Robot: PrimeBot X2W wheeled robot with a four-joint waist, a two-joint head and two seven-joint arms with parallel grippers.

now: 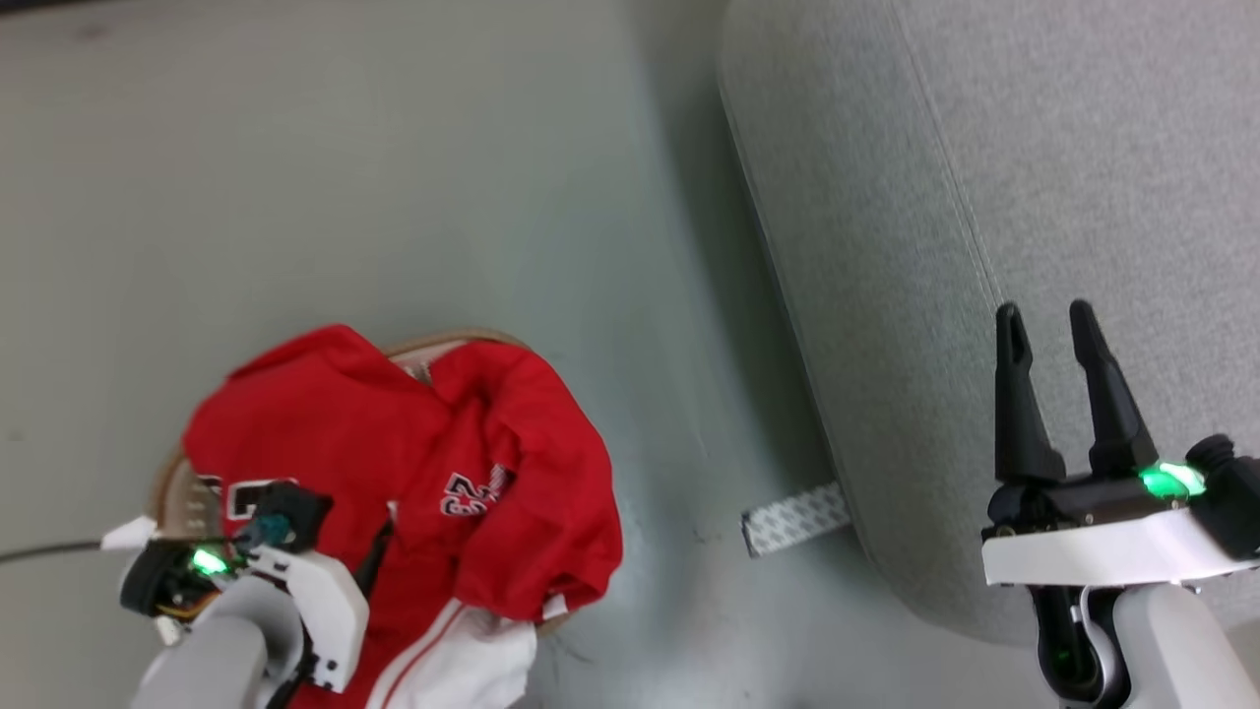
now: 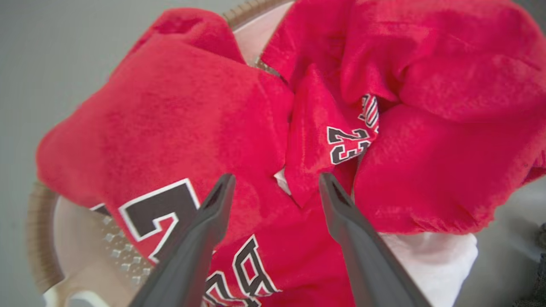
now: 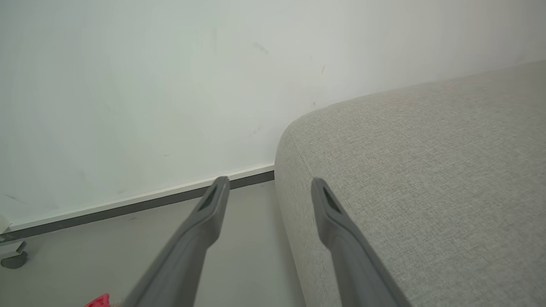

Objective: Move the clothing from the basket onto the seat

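Note:
Red clothing with black-and-white numerals lies heaped in the cream basket, spilling over its brown rim; white lining hangs at the front. In the left wrist view the clothing sits just below my open left gripper, its fingers spread over a fold, and the basket wall shows at lower left. The left wrist hovers over the heap's near side in the head view. My right gripper stands open above the light-grey seat. The seat fills the right of the right wrist view, with the open right gripper at its edge.
Pale grey floor lies between basket and seat. A patterned strip pokes out from under the seat's edge. A white wall with a skirting board stands behind the seat, and a small caster sits at far left.

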